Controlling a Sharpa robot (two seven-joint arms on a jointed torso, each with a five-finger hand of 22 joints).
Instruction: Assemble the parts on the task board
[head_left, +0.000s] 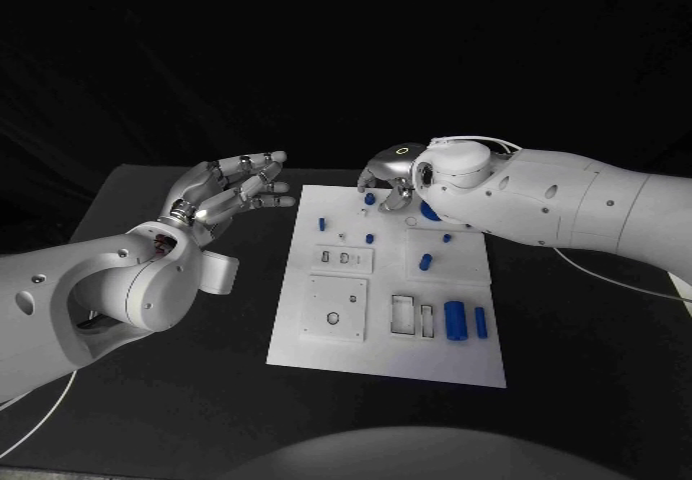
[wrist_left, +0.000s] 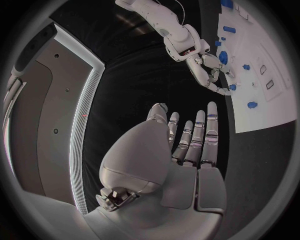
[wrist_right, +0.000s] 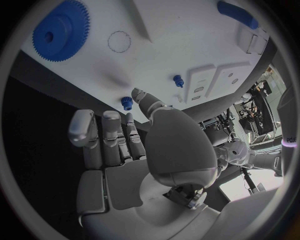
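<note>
- The flat white rectangular task board (head_left: 325, 352) lies in the middle of the black table (head_left: 144, 400), its long side running away from the robot.
- Small blue plastic parts sit on the board: two upright-looking blue cylinders (head_left: 457, 320) side by side near the board's near right corner, a short blue peg (head_left: 426, 262) further up, and smaller blue studs (head_left: 371, 238) toward the far end.
- A round blue toothed gear (wrist_right: 61, 31) lies on the board's far end, seen from the right wrist, with a thin drawn circle on the white surface just beside it.
- Pale rectangular recessed blocks (head_left: 343, 259) are set into the board's left and middle portions.
- The right hand (head_left: 392, 175) hangs over the far end of the board, palm down, fingers loosely curved and apart; in the right wrist view nothing lies between them, and the fingertips (wrist_right: 139, 95) are close to a small blue stud (wrist_right: 127, 103).
- The left hand (head_left: 231, 193) is raised beside the board's far left corner, off the white plate, fingers spread and straight, holding nothing.
</note>
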